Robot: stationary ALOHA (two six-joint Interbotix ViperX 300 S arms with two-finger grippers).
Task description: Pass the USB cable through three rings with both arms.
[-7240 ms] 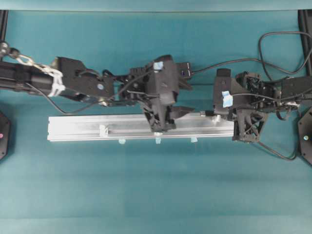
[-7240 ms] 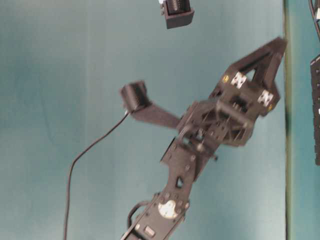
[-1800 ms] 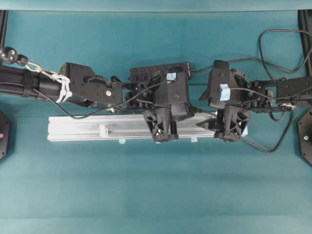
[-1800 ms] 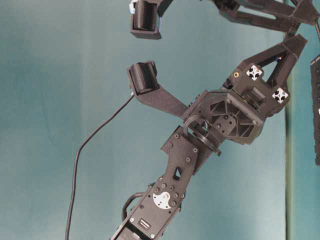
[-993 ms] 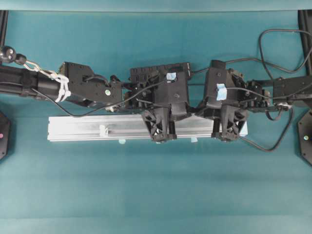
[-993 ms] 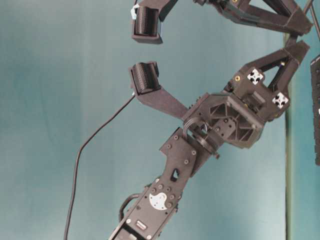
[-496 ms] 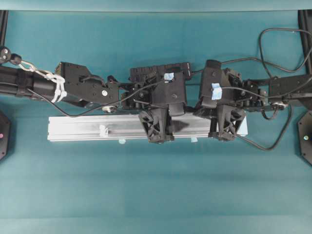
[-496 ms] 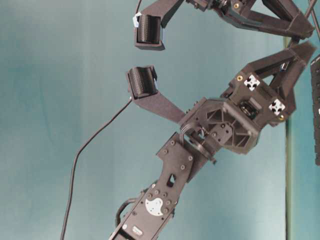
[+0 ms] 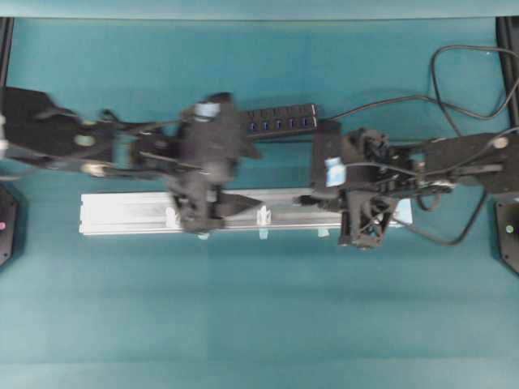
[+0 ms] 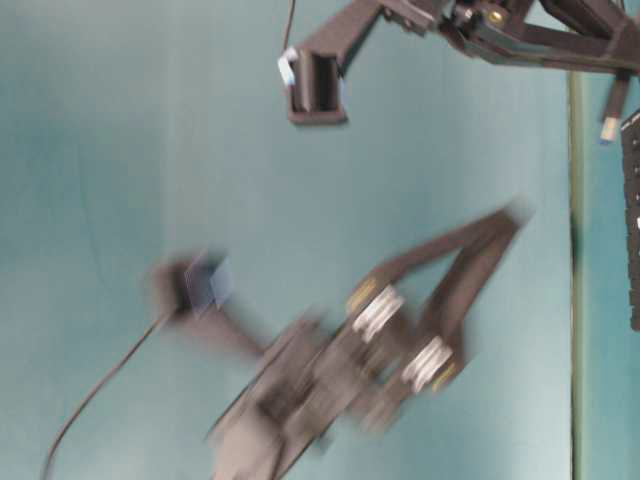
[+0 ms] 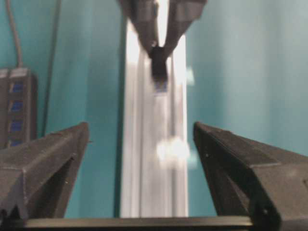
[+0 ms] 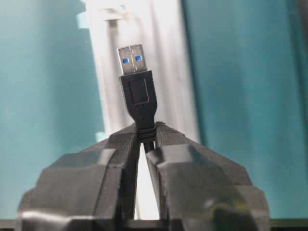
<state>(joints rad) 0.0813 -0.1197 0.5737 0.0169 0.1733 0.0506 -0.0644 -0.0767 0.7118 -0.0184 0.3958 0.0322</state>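
The USB cable's black plug (image 12: pixel 137 91) with its silver tip sticks out ahead of my right gripper (image 12: pixel 144 134), which is shut on the cable just behind the plug. Seen from overhead, the right gripper (image 9: pixel 315 198) points left along the silver rail (image 9: pixel 122 212). My left gripper (image 11: pixel 140 127) is open and empty, one finger on each side of the rail. It faces the plug (image 11: pixel 159 65) from a distance. One white ring (image 9: pixel 262 215) stands between the two grippers, and another ring (image 9: pixel 172 217) is by the left wrist. I see no third ring.
The long black multi-port hub (image 9: pixel 280 121) lies behind the rail, its cord (image 9: pixel 381 101) looping to the back right. Small blue tape marks (image 9: pixel 262 235) line the rail's front edge. The table-level view shows the left arm (image 10: pixel 340 370) only as a blur.
My left gripper has opened wide and the left arm has swung fast to the left along the rail, away from the plug. The right gripper has shifted left, still holding the cable.
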